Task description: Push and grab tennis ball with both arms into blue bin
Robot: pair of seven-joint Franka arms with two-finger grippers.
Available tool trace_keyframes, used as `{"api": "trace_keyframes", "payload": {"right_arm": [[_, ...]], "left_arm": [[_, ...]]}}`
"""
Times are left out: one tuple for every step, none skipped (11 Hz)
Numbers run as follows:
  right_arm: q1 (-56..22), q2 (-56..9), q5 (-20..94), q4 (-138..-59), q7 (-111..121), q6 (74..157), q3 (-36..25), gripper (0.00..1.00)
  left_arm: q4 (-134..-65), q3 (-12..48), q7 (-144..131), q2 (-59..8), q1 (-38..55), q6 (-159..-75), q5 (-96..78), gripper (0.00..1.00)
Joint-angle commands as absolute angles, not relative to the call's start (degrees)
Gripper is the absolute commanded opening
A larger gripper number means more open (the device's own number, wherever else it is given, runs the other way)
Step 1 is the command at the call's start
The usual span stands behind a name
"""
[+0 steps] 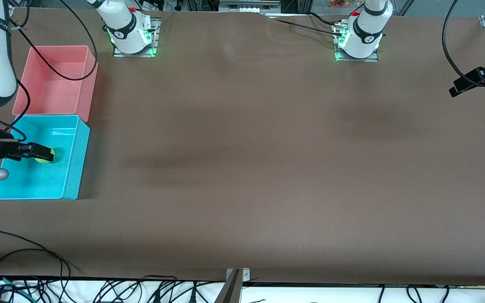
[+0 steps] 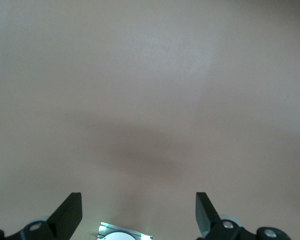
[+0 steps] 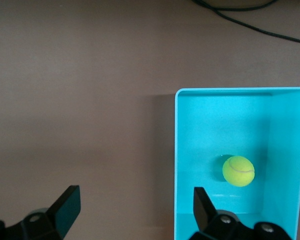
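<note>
Tennis ball (image 3: 238, 171) lies in the blue bin (image 3: 185, 165); right gripper (image 3: 135, 210) above, fingers wide and empty, should lift straight; left gripper (image 2: 138, 214) waits, open, empty.

- From my remote seat, the tennis ball (image 3: 238, 171) sat inside the blue bin (image 3: 190, 150).
- My right gripper (image 3: 135, 212) hung wide open, holding nothing, over the bin's wall.
</note>
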State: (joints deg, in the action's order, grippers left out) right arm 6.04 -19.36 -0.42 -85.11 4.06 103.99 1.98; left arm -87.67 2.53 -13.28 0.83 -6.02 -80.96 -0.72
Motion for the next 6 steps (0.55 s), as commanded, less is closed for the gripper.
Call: {"api": "trace_keyframes", "payload": {"right_arm": [[3.0, -14.8, -1.4, -85.0, 1.9, 99.9, 0.9, 1.0], [2.6, -13.4, -1.3, -85.0, 2.0, 98.6, 0.8, 1.0], [2.6, -11.5, -1.3, -85.3, 2.1, 97.4, 0.6, 1.0], [2.6, -9.7, -1.3, -86.4, 2.3, 96.6, 0.7, 1.0], [2.7, -7.5, -1.3, -88.3, 2.5, 95.1, 0.7, 1.0], [3.2, -5.5, -1.1, -89.8, 3.1, 94.4, 0.7, 1.0]], "left_arm": [[-86.3, 2.5, -13.0, 0.3, -6.3, -80.3, -0.7, 1.0], [-86.3, 2.5, -13.0, 0.3, -6.2, -80.3, -0.6, 1.0], [-86.3, 2.6, -13.0, 0.3, -6.2, -80.3, 0.2, 1.0], [-86.3, 2.6, -13.0, 0.3, -6.3, -80.3, 0.5, 1.0], [-86.3, 2.6, -13.0, 0.3, -6.2, -80.4, 0.5, 1.0], [-86.3, 2.6, -13.0, 0.3, -6.2, -80.3, 0.5, 1.0]]}}
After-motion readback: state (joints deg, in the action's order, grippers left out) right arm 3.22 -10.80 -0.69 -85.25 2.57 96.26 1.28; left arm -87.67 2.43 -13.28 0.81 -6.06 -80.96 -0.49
